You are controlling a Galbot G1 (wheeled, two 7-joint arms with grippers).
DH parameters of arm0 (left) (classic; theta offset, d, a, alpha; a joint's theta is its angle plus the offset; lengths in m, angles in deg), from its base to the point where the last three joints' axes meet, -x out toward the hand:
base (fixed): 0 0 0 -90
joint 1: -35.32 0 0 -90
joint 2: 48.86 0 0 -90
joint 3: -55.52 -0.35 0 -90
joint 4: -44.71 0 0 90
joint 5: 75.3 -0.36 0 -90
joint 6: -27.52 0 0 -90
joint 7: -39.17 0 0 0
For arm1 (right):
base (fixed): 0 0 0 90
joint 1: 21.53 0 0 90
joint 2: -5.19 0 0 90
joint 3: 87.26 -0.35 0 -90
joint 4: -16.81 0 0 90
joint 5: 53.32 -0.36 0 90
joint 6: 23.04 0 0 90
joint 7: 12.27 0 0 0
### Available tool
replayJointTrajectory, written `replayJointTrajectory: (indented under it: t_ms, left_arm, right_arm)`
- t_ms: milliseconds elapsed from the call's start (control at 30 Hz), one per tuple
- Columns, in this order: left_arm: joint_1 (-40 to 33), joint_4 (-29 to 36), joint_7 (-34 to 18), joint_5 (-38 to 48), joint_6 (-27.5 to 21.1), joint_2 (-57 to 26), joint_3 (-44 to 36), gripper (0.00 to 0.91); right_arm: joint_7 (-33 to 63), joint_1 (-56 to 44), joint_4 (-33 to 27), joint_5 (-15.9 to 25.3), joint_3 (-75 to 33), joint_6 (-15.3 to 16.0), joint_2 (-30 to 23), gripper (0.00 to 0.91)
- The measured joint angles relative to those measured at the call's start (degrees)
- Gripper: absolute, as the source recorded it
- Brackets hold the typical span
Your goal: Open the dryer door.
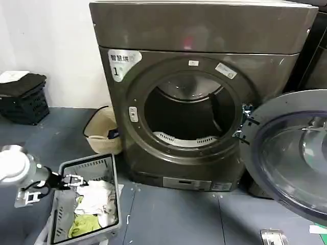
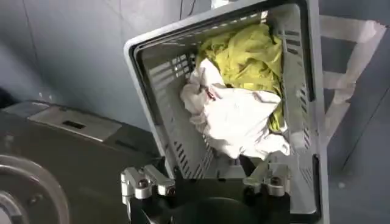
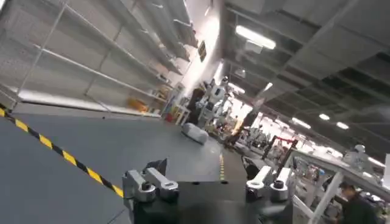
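The bronze-grey dryer (image 1: pixel 204 30) labelled "1" stands ahead with its drum opening (image 1: pixel 186 109) uncovered. The dryer door (image 1: pixel 294 153), a chrome ring around tinted glass, is swung wide open to the right on its hinge (image 1: pixel 246 120). My left gripper (image 1: pixel 76 179) hovers low at the left, far from the door, at the rim of a grey laundry basket (image 1: pixel 115 189). In the left wrist view that left gripper (image 2: pixel 207 178) is open, fingers spread on either side of the basket wall (image 2: pixel 183 152). My right gripper (image 3: pixel 210 182) is open with nothing between its fingers, facing a hall with shelves.
The grey basket holds white and yellow-green clothes (image 2: pixel 244 103). A beige basket (image 1: pixel 102 132) sits by the dryer's left side, and a black crate (image 1: pixel 23 99) stands further left. A darker machine (image 1: pixel 317 56) stands to the right, behind the open door.
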Motion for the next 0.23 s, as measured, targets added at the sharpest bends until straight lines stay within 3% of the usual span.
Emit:
replayJointTrajectory:
  t_ms: [233]
  left_arm:
    - [0.0, -0.2, -0.1, -0.1, 0.0, 0.0, 0.0, 0.907]
  right_arm:
    - [0.0, -0.1, 0.0, 0.0, -0.2, 0.0, -0.3, 0.907]
